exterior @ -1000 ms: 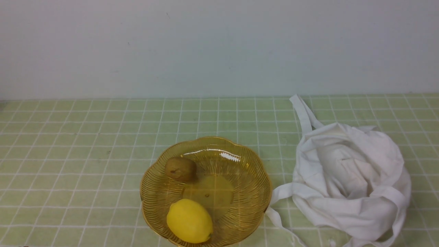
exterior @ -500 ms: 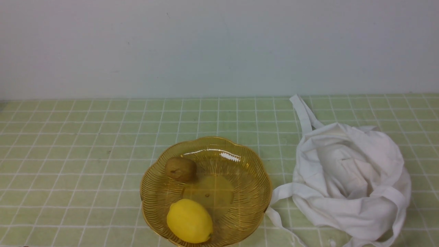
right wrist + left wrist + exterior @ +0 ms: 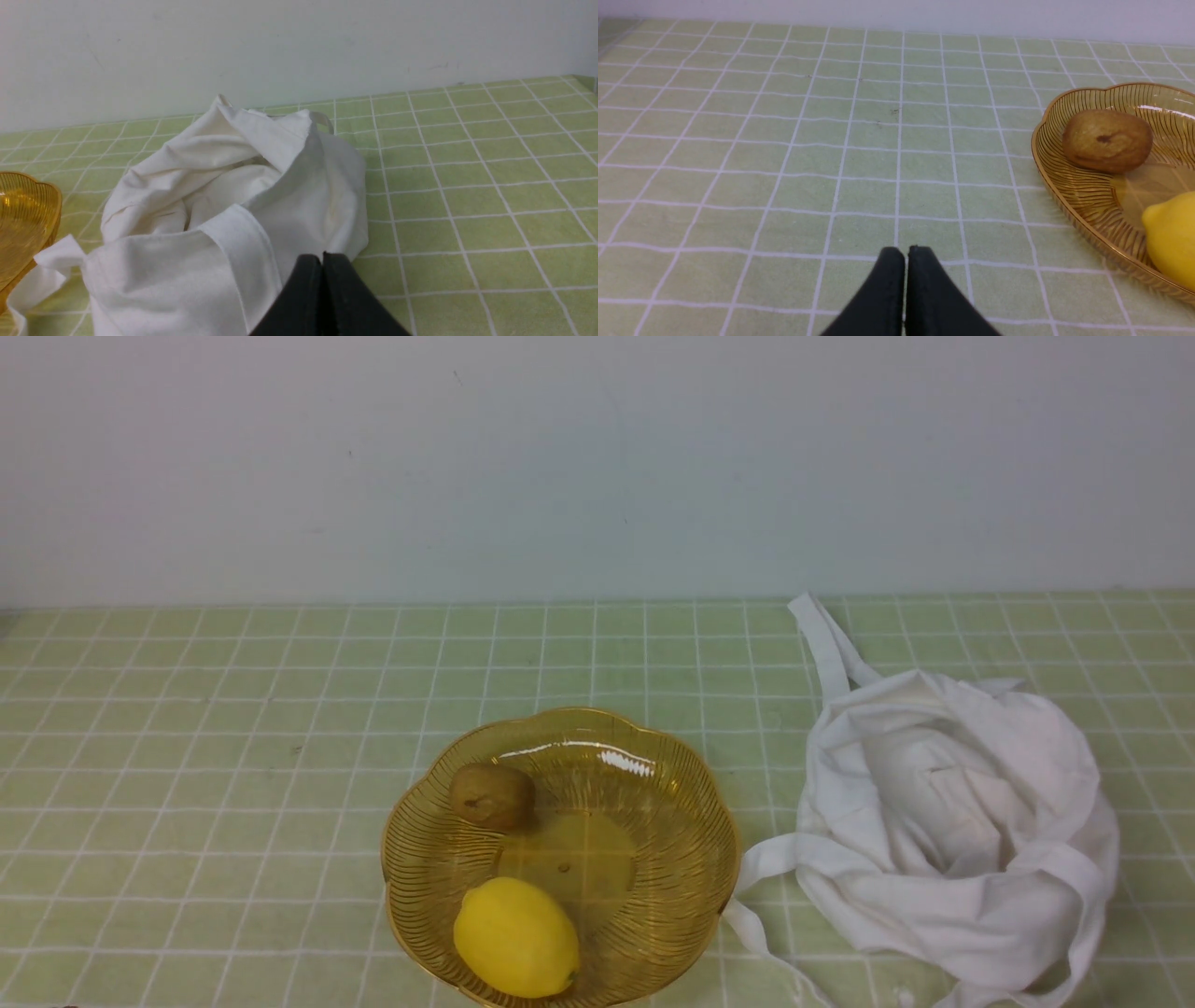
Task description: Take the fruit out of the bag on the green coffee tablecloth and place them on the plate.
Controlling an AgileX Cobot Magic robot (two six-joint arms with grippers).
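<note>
Kiwi [image 3: 492, 795] and lemon [image 3: 516, 938] sit in the amber plate [image 3: 691, 821]; bag [image 3: 952, 831] slumps near the tablecloth's [image 3: 187, 756] right edge; left gripper [image 3: 906, 254] and right gripper [image 3: 322, 261] both pressed together, holding nothing.

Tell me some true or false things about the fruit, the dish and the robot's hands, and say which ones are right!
1. The brown fruit lies in the plate. True.
2. The lemon is still inside the bag. False: it lies in the plate, nearer the camera than the brown fruit.
3. The left hand is shut and holds nothing. True.
4. The right hand is pinching a bag strap. False: it is shut on nothing, next to the bag.
5. The bag sits to the left of the plate. False: it sits to the right, on the green tablecloth.
</note>
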